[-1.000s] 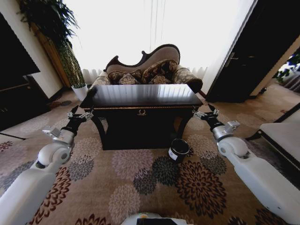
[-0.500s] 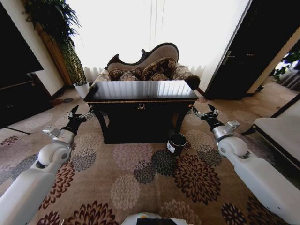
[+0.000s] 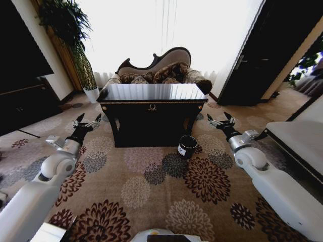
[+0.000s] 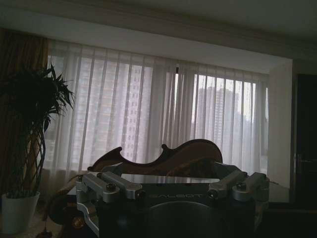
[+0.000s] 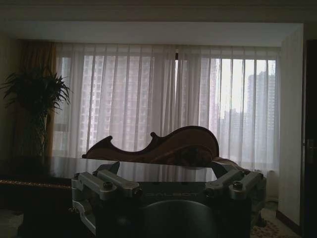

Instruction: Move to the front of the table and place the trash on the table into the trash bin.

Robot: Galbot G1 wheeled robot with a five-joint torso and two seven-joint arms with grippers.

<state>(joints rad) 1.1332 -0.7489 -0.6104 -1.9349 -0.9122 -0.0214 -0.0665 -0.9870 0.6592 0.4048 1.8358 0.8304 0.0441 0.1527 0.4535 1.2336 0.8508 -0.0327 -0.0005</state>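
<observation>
At 9 o'clock in the head view: left hand (image 3: pixel 86 123) held out over the carpet (image 3: pixel 151 191), fingers spread, grasping nothing. It sits well short of the worktop (image 3: pixel 151 92) and off its left corner.

10–11 o'clock, far back: potted plant (image 3: pixel 68 30) in a white pot (image 3: pixel 91 94) by the curtain.

12 o'clock: dark glossy worktop with carved legs, gold ornament (image 3: pixel 152 107) at front centre. Top surface is a bright glare; can't make out any trash on it. Sofa (image 3: pixel 161 70) with patterned cushions right behind it, lit window curtains (image 3: pixel 161 30) beyond.

Just right of centre, about 5 o'clock: black bin (image 3: pixel 187 146) with white label, standing on the carpet near the worktop's front right leg, apart from it.

3 o'clock: right hand (image 3: pixel 220 120) held out over the carpet, fingers apart, nothing in it. Level with the left hand, off the worktop's right corner, and above-right of the bin in the picture.

4 o'clock edge: pale flat bench (image 3: pixel 298 143). Dark door (image 3: pixel 252 55) at 2 o'clock.

Wrist views: each looks across its own hand body (image 4: pixel 173 198) (image 5: pixel 168 203) at the sofa back (image 5: pixel 158 146) and curtains; worktop surface (image 5: pixel 99 168) visible as a flat sheen.
</observation>
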